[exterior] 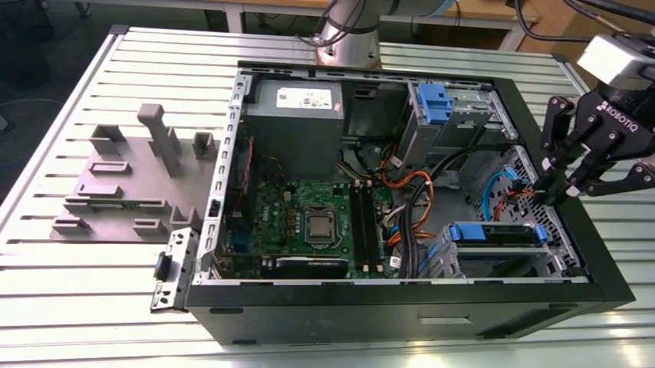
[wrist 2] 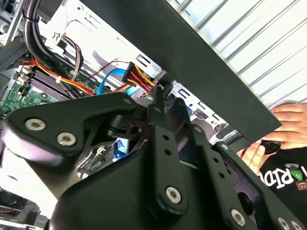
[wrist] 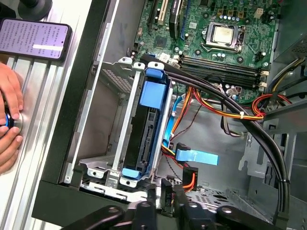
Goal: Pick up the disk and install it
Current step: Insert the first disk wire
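The disk sits in its metal cage inside the computer case, at the near end and toward the exterior view's right. It stands on its thin edge. I think that is because the slot is narrow and it has to slide in that way. A blue plastic frame runs along its edge, likely so it can click into place. The side I see in the first wrist view is dark, and I cannot see a label from here. It looks pushed all the way in.

My claw hangs just beside the cage, by the case's right wall. It is pinched narrow and holds nothing. Red, yellow and orange wires pass close by.

The case lies on its side with the lid off, so I can reach in from above. It rests on the ribbed surface. Another blue-tabbed drive stands at the far end. A person's hand rests outside the case.
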Controlling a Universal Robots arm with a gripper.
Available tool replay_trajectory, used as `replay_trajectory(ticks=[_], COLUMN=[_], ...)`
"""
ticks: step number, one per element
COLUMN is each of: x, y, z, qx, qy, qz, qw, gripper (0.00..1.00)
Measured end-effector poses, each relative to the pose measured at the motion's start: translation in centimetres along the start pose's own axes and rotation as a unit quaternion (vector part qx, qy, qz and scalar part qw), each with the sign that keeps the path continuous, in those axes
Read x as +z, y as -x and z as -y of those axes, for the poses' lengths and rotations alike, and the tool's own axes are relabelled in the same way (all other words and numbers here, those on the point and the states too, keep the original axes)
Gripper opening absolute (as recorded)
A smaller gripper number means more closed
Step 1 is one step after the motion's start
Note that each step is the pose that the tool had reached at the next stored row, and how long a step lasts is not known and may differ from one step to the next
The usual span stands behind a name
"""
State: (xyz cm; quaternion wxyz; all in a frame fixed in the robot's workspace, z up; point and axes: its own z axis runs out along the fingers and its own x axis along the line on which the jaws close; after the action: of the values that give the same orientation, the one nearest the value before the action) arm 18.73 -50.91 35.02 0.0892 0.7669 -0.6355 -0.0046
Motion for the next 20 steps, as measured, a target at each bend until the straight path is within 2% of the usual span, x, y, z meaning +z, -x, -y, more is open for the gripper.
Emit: replay_trajectory(ticks=[1,7,17,18,20], x=[0.0,-0.02,0.16,0.18,0.18], y=[0.0,0.2,0.31,0.31,0.31], z=[0.0,0.0,-0.01,-0.01,-0.01], qx=[0.0,-0.002,-0.017,-0.018,-0.02], qy=[0.0,-0.0001,-0.0008,-0.0008,-0.001], qz=[0.0,-0.0012,-0.0088,-0.0091,-0.0096], qw=[1.0,1.0,0.99981,0.99979,0.99975], gripper=[0.33,0.33,0.33,0.32,0.19])
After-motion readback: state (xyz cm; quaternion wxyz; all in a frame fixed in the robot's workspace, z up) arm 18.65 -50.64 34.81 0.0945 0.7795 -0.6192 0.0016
